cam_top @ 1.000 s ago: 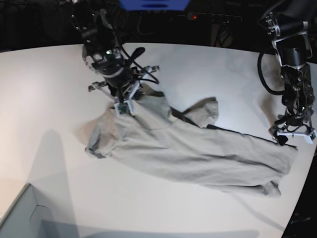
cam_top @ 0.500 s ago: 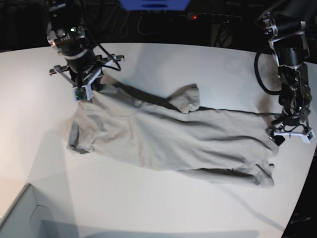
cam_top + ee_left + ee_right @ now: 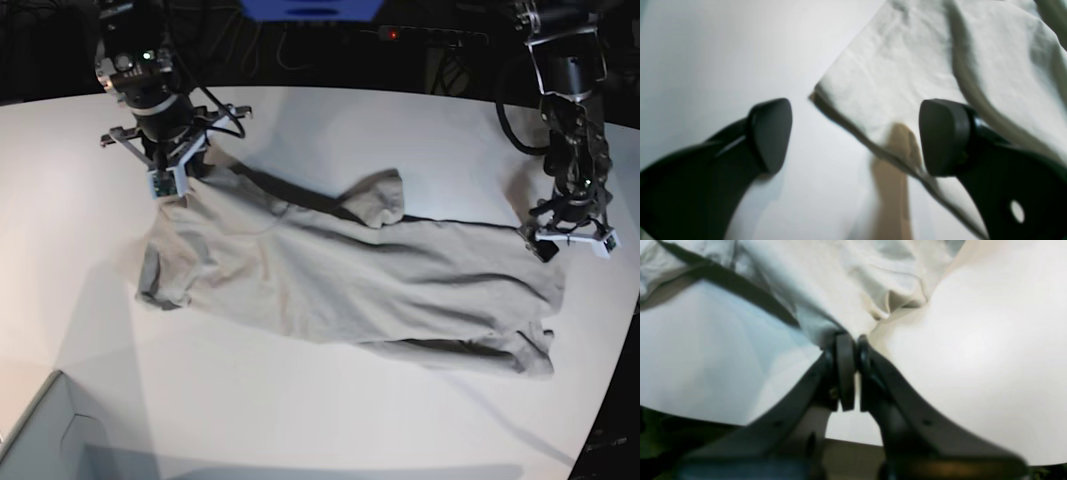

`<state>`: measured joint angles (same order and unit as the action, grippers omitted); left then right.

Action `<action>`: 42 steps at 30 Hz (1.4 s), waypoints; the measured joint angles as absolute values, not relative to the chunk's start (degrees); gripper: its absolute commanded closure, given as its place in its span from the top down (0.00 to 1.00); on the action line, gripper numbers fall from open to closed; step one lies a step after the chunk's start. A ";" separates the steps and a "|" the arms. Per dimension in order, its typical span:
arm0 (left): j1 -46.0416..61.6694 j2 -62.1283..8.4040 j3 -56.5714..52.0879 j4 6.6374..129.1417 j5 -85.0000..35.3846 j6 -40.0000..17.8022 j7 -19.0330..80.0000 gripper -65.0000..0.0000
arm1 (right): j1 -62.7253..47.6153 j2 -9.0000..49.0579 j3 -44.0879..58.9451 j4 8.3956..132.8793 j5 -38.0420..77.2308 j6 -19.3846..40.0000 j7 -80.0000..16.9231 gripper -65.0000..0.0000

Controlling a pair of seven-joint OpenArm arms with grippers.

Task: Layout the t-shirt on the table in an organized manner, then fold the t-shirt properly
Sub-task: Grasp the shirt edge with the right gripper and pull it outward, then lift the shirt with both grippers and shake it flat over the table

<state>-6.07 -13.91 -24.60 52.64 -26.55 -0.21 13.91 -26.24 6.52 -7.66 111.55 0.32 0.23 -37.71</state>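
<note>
The light grey-beige t-shirt [image 3: 350, 280] lies stretched across the white table [image 3: 400, 130], still wrinkled, with one sleeve [image 3: 378, 200] flipped up at the far side. In the base view my right gripper [image 3: 165, 188] is shut on the shirt's far-left end. The right wrist view shows its fingertips [image 3: 853, 340] pinched on a bunched fold of the shirt [image 3: 846, 283]. My left gripper [image 3: 568, 243] stands open at the shirt's right end. Its wrist view has the jaws [image 3: 857, 133] wide apart, straddling the hem edge near a shirt corner [image 3: 907, 66], gripping nothing.
A pale box corner [image 3: 40, 440] sits at the near left. The table's curved far edge runs behind both arms, with dark clutter and a blue object [image 3: 310, 8] beyond it. The right table edge lies close to my left arm.
My right gripper dragged the shirt left and away, stretching it out, then stayed put. My left gripper, still open, shifted farther back and slightly left along the shirt's right end.
</note>
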 measured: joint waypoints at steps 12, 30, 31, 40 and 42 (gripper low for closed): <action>-12.60 -13.87 -24.34 44.49 -26.61 -0.49 13.58 0.17 | -26.74 6.55 -7.66 111.55 0.43 0.23 -37.76 0.00; 17.32 -13.28 -33.28 89.73 -44.60 -0.64 16.16 0.00 | -29.89 6.72 -7.55 112.18 0.45 0.25 -37.45 0.00; 19.42 -13.26 -35.09 91.70 -45.41 0.12 16.12 0.00 | -30.13 6.74 -7.51 112.27 0.38 0.25 -36.82 0.00; 25.08 -8.99 -41.15 104.33 -47.16 -0.14 16.49 0.00 | -34.04 6.76 -6.85 114.78 0.49 0.27 -23.16 0.00; 25.23 -8.34 -41.17 105.95 -46.89 0.03 16.23 0.00 | -34.17 6.42 -4.38 114.80 0.47 0.34 -17.82 0.00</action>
